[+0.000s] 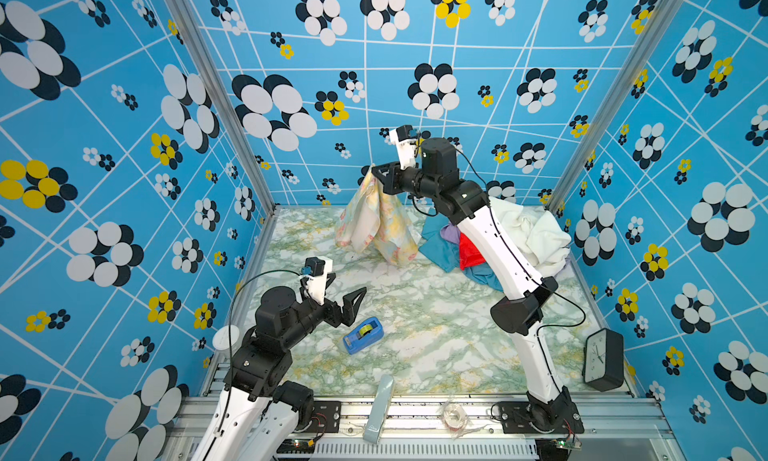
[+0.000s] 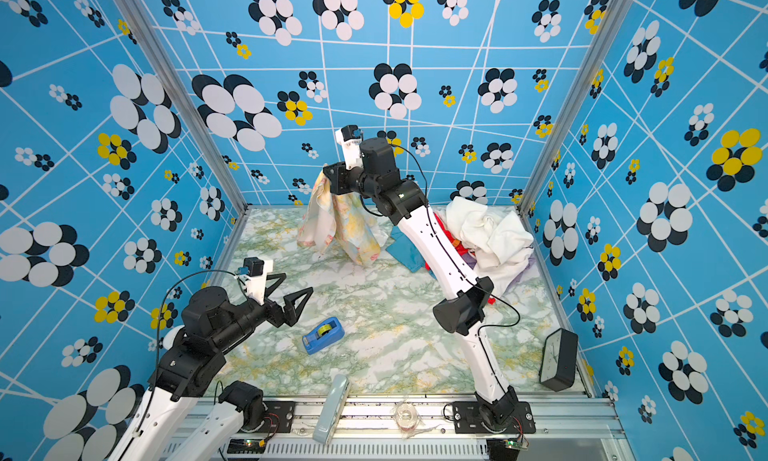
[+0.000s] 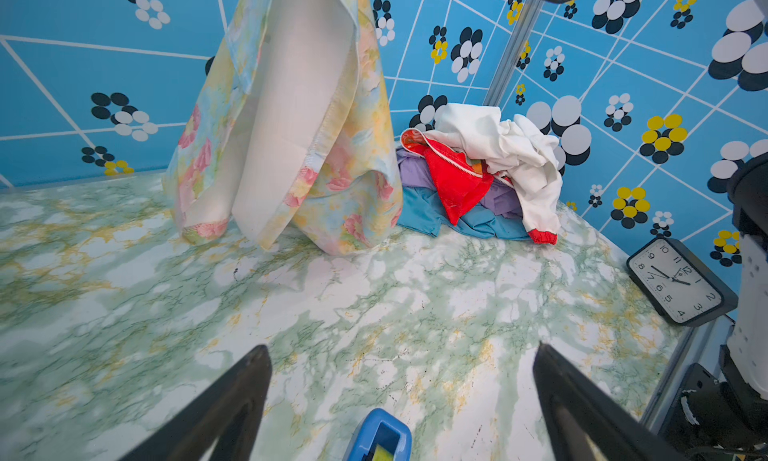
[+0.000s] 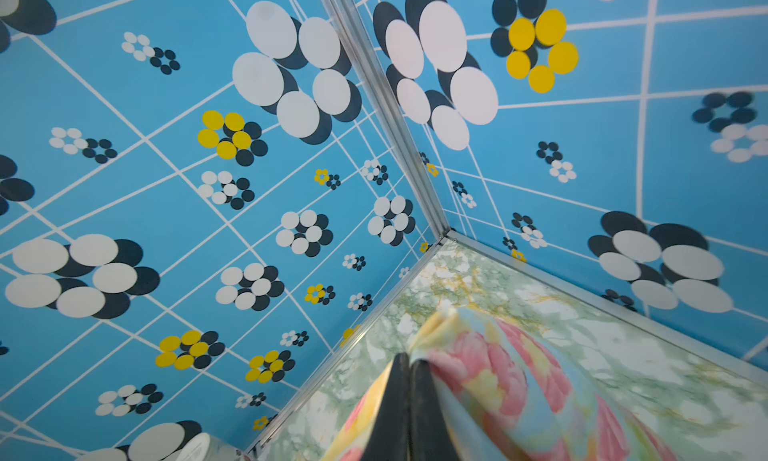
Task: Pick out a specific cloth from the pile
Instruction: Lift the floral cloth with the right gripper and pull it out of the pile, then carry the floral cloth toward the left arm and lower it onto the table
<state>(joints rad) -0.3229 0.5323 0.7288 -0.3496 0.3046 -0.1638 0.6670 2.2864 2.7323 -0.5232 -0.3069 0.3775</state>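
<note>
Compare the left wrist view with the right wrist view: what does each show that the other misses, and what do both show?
Only the left wrist view shows the pile of white, red, lilac and teal cloths, the clock, the blue tape dispenser and the left gripper with its jaws wide apart. Only the right wrist view shows the right gripper, jaws shut on a fold of the cloth. Both show that floral cloth, the marbled table and the blue patterned walls.

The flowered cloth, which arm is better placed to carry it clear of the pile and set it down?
Right. The right gripper is shut on the flowered cloth, hanging beside the pile. The left gripper is open and apart from it.
</note>
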